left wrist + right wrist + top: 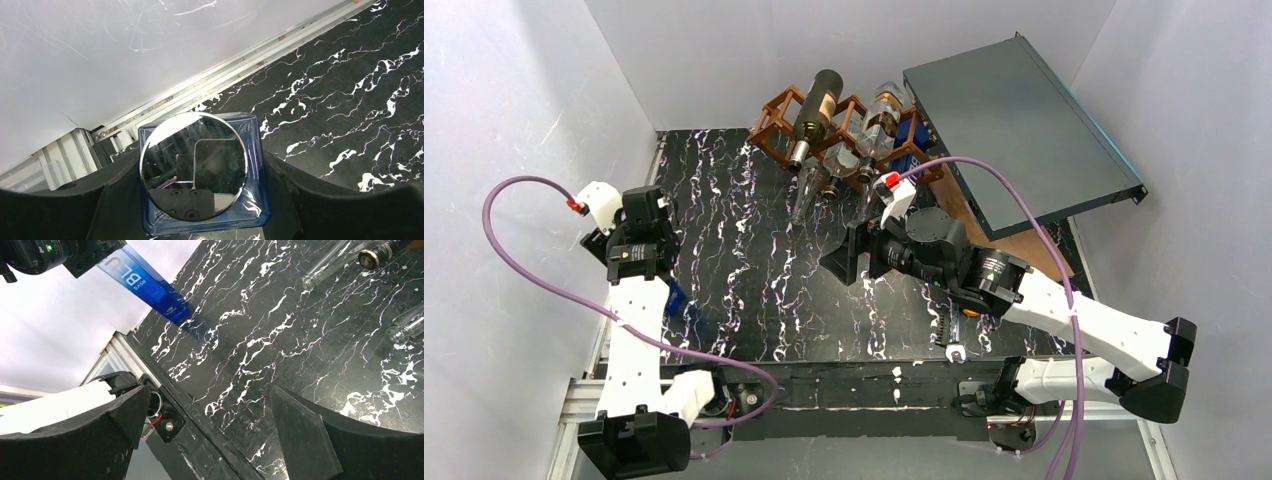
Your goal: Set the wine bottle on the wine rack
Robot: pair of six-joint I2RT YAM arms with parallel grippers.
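Note:
The wine bottle is a blue square bottle point(150, 285) with a silver round cap point(194, 165). My left gripper point(205, 200) is shut on its upper part and holds it tilted, with its base touching the marbled table near the left edge. In the top view only a bit of blue point(675, 296) shows below the left gripper point(639, 255). The reddish-brown wine rack point(771, 125) stands at the far middle. It holds a dark bottle with a cream label point(817, 108) and a clear bottle point(882, 118). My right gripper point(844, 262) is open and empty at the table's middle; it also shows in the right wrist view point(210, 400).
A large dark grey panel point(1014, 115) leans at the back right over a wooden board point(1019, 242). Clear bottles point(809, 195) lie on the table in front of the rack, and their necks show in the right wrist view point(325, 267). White walls enclose the table.

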